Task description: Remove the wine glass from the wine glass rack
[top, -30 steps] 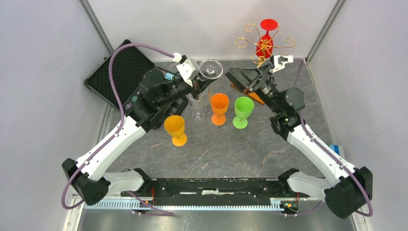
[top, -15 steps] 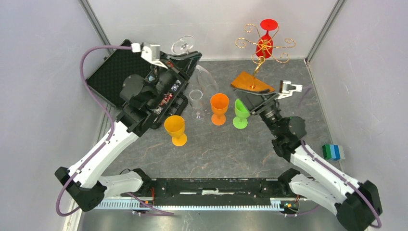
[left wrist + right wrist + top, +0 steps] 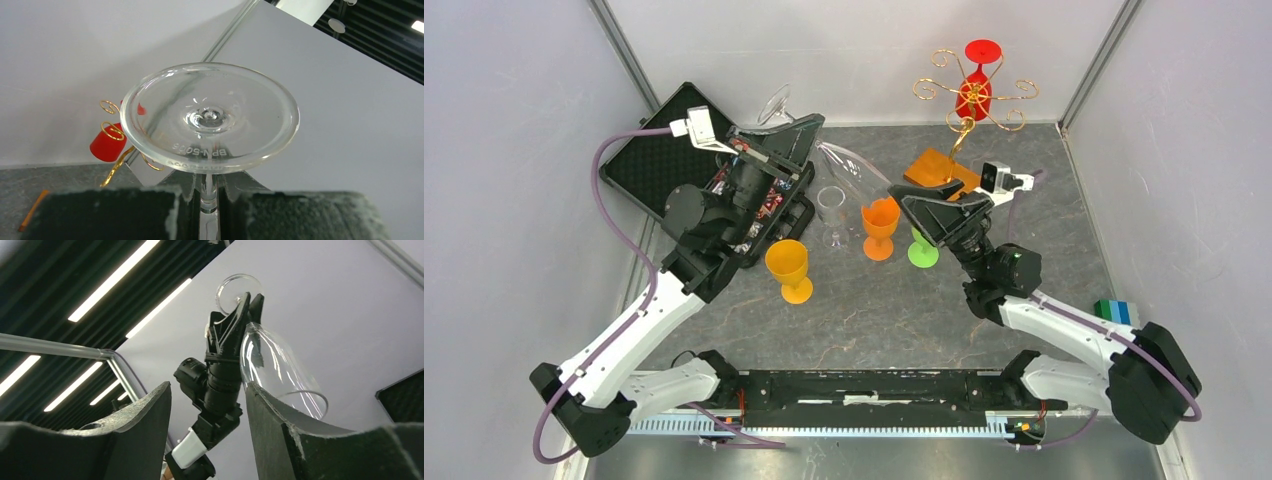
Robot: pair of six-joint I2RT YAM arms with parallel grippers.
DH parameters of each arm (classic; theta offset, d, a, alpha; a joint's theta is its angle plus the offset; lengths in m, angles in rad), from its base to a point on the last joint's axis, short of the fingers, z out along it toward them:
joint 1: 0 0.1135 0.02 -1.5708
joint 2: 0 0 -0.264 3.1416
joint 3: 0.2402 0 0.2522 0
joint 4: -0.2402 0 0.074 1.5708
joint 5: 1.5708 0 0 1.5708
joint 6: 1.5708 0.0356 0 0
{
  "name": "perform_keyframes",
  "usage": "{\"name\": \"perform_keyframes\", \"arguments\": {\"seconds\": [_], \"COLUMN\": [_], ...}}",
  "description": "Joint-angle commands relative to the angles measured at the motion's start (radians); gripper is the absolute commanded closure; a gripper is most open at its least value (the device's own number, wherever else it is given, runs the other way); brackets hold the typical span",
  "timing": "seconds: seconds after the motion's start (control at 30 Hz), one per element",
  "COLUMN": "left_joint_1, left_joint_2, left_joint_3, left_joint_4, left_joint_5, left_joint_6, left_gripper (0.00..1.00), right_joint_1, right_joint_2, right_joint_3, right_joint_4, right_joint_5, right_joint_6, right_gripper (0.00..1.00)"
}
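The wine glass rack (image 3: 972, 95) is gold wire on an orange-brown base (image 3: 936, 164) at the back right. A red wine glass (image 3: 976, 84) hangs upside down on it, and also shows in the left wrist view (image 3: 107, 145). My left gripper (image 3: 804, 130) is shut on the stem of a clear wine glass (image 3: 849, 165), held tilted in the air left of the rack, foot up and back. Its foot (image 3: 210, 117) fills the left wrist view. My right gripper (image 3: 934, 210) is open and empty, raised near the rack's base, facing the clear glass (image 3: 272, 365).
A small clear glass (image 3: 832, 212), an orange goblet (image 3: 880, 225), a green goblet (image 3: 921, 247) and a yellow-orange goblet (image 3: 789, 268) stand mid-table. A black case (image 3: 674, 140) lies at the back left. Blue and green blocks (image 3: 1116, 313) sit at the right edge.
My left gripper has carried the clear glass up and to the left, away from the rack. My right gripper has drawn back from the rack's base toward the middle and tilted upward.
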Motion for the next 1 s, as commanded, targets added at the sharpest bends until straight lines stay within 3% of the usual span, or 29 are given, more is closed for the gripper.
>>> {"name": "perform_keyframes", "arguments": {"seconds": [0.0, 0.13, 0.27, 0.4, 0.63, 0.97], "left_joint_1": [0.001, 0.001, 0.001, 0.001, 0.001, 0.000], "left_joint_2": [-0.014, -0.024, -0.042, -0.050, -0.042, -0.050], "left_joint_3": [-0.012, -0.024, -0.043, -0.054, -0.049, -0.068], "left_joint_4": [0.122, 0.125, 0.126, 0.132, 0.128, 0.113], "left_joint_5": [-0.023, -0.045, -0.087, -0.112, -0.116, -0.097], "left_joint_6": [-0.102, -0.101, -0.078, -0.071, -0.090, -0.136], "left_gripper": [0.98, 0.98, 0.98, 0.98, 0.98, 0.98], "right_joint_1": [0.024, 0.037, 0.054, 0.075, 0.090, 0.091], "right_joint_2": [0.030, 0.020, -0.047, -0.120, -0.110, -0.036], "right_joint_3": [0.072, 0.068, 0.047, 0.044, 0.104, 0.124], "right_joint_4": [0.074, 0.035, -0.050, -0.205, -0.436, -0.198], "right_joint_5": [-0.040, -0.030, 0.025, 0.097, 0.116, 0.028], "right_joint_6": [0.019, -0.016, -0.143, -0.273, -0.287, -0.245], "right_gripper": [0.40, 0.39, 0.29, 0.25, 0.30, 0.48]}}
